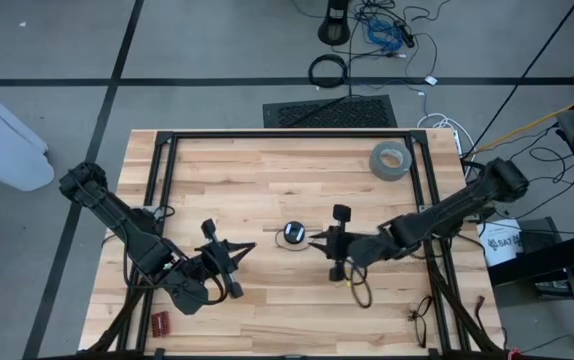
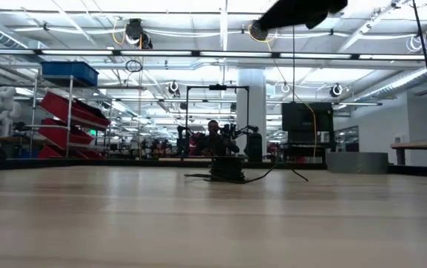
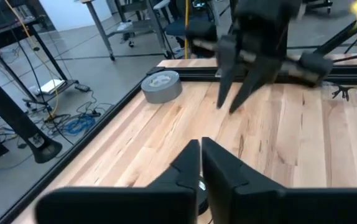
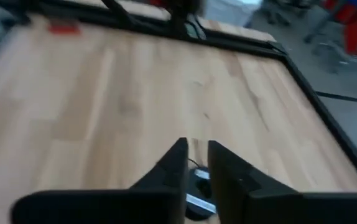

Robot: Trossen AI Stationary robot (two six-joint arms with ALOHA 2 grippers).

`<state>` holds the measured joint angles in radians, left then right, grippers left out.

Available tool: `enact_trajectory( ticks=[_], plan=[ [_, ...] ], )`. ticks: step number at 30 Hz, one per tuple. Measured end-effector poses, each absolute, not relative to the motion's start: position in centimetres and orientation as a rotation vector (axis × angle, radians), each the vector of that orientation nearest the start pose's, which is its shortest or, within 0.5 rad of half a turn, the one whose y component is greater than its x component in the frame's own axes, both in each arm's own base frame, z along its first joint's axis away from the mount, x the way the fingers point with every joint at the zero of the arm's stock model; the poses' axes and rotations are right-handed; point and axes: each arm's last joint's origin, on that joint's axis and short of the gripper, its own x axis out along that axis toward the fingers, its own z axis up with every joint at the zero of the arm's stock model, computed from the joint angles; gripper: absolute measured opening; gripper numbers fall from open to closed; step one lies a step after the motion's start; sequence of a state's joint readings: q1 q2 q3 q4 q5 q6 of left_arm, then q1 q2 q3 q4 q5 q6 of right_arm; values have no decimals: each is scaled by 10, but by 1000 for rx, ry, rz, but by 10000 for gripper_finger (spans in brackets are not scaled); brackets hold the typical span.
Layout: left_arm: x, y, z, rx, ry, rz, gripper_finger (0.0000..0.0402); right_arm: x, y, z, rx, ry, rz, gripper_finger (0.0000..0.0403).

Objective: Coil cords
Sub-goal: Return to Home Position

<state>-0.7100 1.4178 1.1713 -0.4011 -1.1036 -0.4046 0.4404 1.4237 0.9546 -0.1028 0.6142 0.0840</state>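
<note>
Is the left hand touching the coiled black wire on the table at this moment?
Apart. The high view shows a strip of bare wood between the left hand and the coiled black wire.

1. No word, number or brand can be read with certainty in any of the views
2. High view: a white box or bag on the floor just beside the right edge of the worktop (image 1: 267, 170) carries a dark printed mark on its side; the letters are too small to make out
3. Low view: the shelves, bins and dark screens in the room beyond the worktop are too far off for any lettering to be told
4. Both wrist views: the worktop's wood and black frame show, blurred, with nothing readable on them
</note>
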Motion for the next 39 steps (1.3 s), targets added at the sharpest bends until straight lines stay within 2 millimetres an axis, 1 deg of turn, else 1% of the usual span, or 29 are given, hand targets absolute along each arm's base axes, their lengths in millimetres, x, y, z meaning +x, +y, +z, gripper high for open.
enact_trajectory(
  ticks=[2,4,5,9,11,15,17,20,22,24,26,30,33,39],
  plan=[
    [244,-170,315,116,317,456,9,276,113,269,-166,460,-145,37],
    [246,-165,318,114,328,440,6,270,111,279,-138,437,-97,12],
    [249,-163,322,104,327,426,6,267,110,284,-128,425,-77,7],
    [258,-150,341,76,309,324,4,253,105,300,-82,399,-20,3],
    [259,-143,350,87,301,279,3,245,102,306,-65,399,8,1],
    [254,-127,364,119,277,299,3,226,95,320,-60,392,60,1],
    [249,-120,370,110,232,308,2,217,92,326,-70,386,93,1],
    [240,-112,371,122,157,234,2,204,87,333,-100,384,137,0],
    [236,-106,362,109,117,182,1,199,85,336,-112,362,156,0],
    [232,-99,345,105,108,163,1,194,83,334,-120,351,169,0],
    [228,-91,325,96,96,174,1,190,81,328,-111,350,181,0],
    [215,-78,296,84,51,131,1,181,78,303,-53,379,194,0],
    [205,-67,276,81,48,116,1,176,75,284,-24,335,187,0],
    [187,-45,249,69,50,127,0,167,59,251,13,209,143,0]
  ],
)
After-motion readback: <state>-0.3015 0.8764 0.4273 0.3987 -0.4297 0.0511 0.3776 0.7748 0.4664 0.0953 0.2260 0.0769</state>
